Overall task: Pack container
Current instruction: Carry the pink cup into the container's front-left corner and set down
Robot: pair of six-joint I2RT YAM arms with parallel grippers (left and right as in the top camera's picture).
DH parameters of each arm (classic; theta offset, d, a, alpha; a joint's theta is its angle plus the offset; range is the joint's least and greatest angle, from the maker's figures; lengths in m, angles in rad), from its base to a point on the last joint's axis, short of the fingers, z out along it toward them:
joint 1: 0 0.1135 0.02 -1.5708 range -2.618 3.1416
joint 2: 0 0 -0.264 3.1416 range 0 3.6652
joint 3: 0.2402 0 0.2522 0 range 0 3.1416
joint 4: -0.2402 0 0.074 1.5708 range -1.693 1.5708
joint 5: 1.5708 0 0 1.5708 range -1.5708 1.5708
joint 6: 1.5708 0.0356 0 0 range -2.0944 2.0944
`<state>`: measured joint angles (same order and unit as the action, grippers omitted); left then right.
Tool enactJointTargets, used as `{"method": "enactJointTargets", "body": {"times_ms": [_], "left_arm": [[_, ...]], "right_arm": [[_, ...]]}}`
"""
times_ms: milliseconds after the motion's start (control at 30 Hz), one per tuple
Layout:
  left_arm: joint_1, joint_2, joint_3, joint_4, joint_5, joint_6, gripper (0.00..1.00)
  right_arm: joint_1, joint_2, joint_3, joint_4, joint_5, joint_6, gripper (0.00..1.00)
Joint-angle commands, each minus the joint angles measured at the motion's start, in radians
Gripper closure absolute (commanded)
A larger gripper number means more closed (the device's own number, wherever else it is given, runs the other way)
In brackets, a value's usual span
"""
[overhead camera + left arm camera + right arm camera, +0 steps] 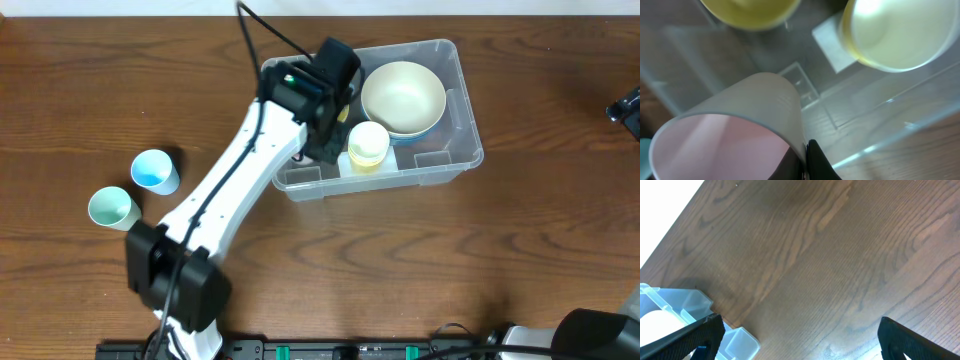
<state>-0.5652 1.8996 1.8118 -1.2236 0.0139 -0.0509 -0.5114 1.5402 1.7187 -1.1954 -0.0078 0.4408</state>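
The left fingers [816, 159], clamped on a pink-lined cup [740, 135], needed to lower it upright into the apparently free frame-left end of the container [440, 166], while the right fingers [910, 340] gaped empty.

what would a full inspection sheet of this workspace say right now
surface: wooden table, no spills seen
job's things: clear container holds a cream bowl and a yellow cup; blue cup and green cup sit outside it on the table
clutter: nothing seen
grippers: left gripper shut on a pink cup at the container's left end; right gripper open over bare wood
cables: black cable runs from the left arm toward the far edge
surroundings: nothing seen
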Motion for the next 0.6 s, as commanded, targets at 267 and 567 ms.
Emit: {"method": "enactJointTargets", "body": {"times_ms": [267,567], "left_arm": [[-0.004,0.089,-0.119,0.083,0.002,-0.016,0.94],[-0.004,0.089,-0.187,0.149,0.004,-0.037,0.94]], "right_arm": [[-0.011,0.001,0.0,-0.002,0.0,0.011,0.01],[-0.011,0.001,0.0,-0.002,0.0,0.011,0.01]]}}
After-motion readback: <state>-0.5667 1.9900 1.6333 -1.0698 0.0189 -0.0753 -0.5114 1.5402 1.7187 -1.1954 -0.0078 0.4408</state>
